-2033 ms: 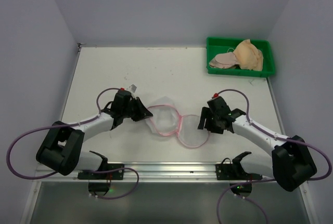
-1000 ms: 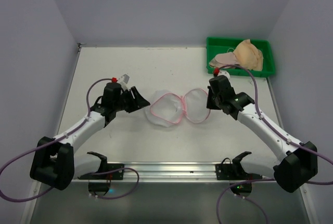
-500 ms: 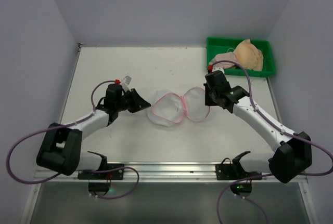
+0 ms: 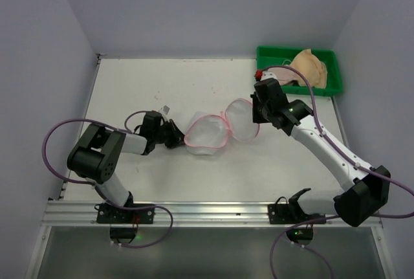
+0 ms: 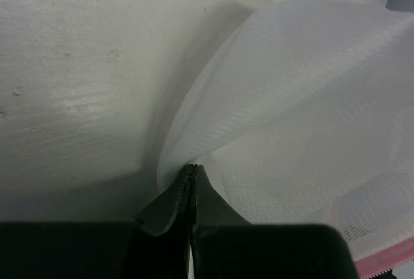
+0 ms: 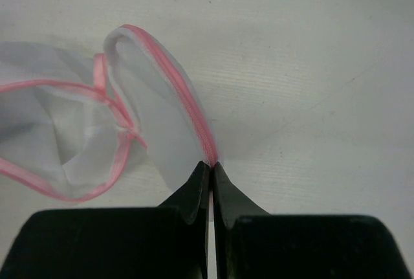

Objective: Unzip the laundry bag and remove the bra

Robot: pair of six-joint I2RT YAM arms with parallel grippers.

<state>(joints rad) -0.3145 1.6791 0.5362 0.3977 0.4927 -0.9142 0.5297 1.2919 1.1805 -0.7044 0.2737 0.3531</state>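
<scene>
The laundry bag (image 4: pixel 208 134) lies unzipped in the middle of the table, a white mesh pouch whose two round halves are edged in pink. My left gripper (image 4: pixel 175 138) is shut on the mesh of the left half (image 5: pixel 304 91), with its tips (image 5: pixel 193 167) pinching a fold. My right gripper (image 4: pixel 257 116) is shut on the pink zipper trim (image 6: pixel 187 107) of the right half (image 4: pixel 240 119) and holds it tilted up. The open halves look empty. A beige bra (image 4: pixel 309 66) lies in the green tray at the back right.
The green tray (image 4: pixel 331 89) stands at the table's far right corner, with a pale pink piece of fabric (image 4: pixel 278 76) in it beside the bra. Grey walls close off the left, back and right. The arm bases and a metal rail (image 4: pixel 207 211) run along the near edge.
My left gripper has closed on the left half's mesh, and that arm has folded back. My right gripper has carried the right half up and toward the back.
</scene>
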